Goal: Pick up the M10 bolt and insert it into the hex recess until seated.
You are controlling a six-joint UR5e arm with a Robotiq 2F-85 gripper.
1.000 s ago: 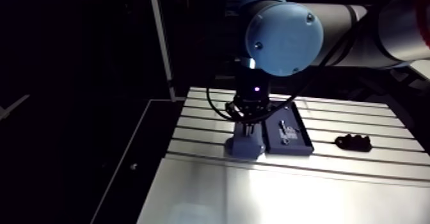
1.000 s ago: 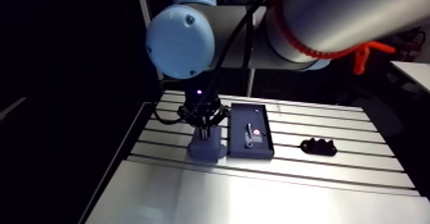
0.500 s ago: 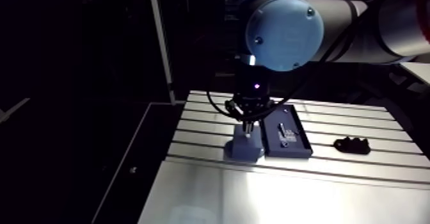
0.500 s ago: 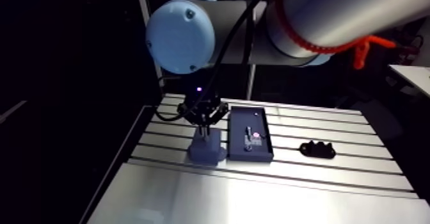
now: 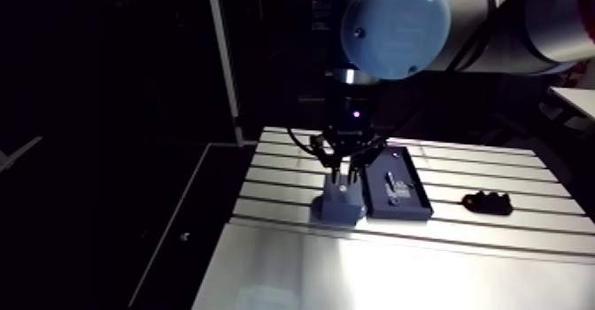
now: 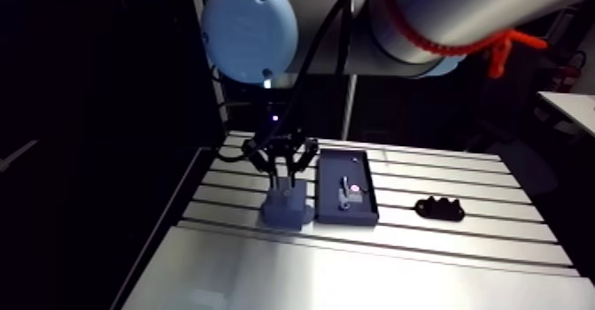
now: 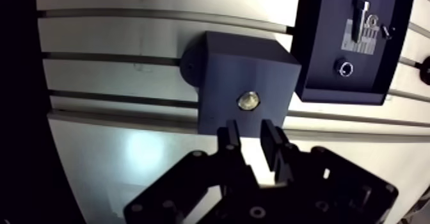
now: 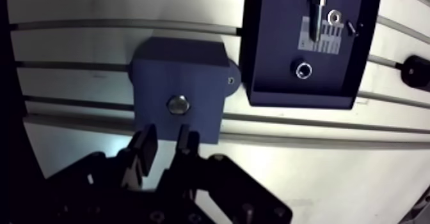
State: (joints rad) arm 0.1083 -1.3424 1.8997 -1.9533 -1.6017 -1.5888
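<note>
On the slotted table (image 5: pixel 496 234), toward its left side, stood a dark blue block (image 5: pixel 338 209), square on top and set across two of the slots. The bolt (image 7: pixel 248 101) sat in the middle of the block's top face with only its shiny six-sided head showing (how deep it went could not be told). The claw (image 7: pixel 249 132) hung straight above the block, clear of it. In the wrist view its two fingers (image 7: pixel 230 137) stood a little apart with nothing between them. The bolt head lay just ahead of the fingertips, in line with the gap and not touched by either finger.

Just to the right of the block, almost touching it, lay a shallow dark tray (image 7: pixel 323 47), longer from near to far than from left to right. Around the tray's middle a slim screw (image 7: pixel 361 12) lay beside a small striped label. A small metal ring (image 7: pixel 345 68) lay on the tray floor closer to the block than the screw. Another small ring and a tiny pin lay by the label.

Further right, well apart from the tray, a low black piece (image 5: pixel 489 202) with a lumpy outline lay on the table. It was too dark to make out in detail. The near part of the table was a smooth, bright sheet without slots.
</note>
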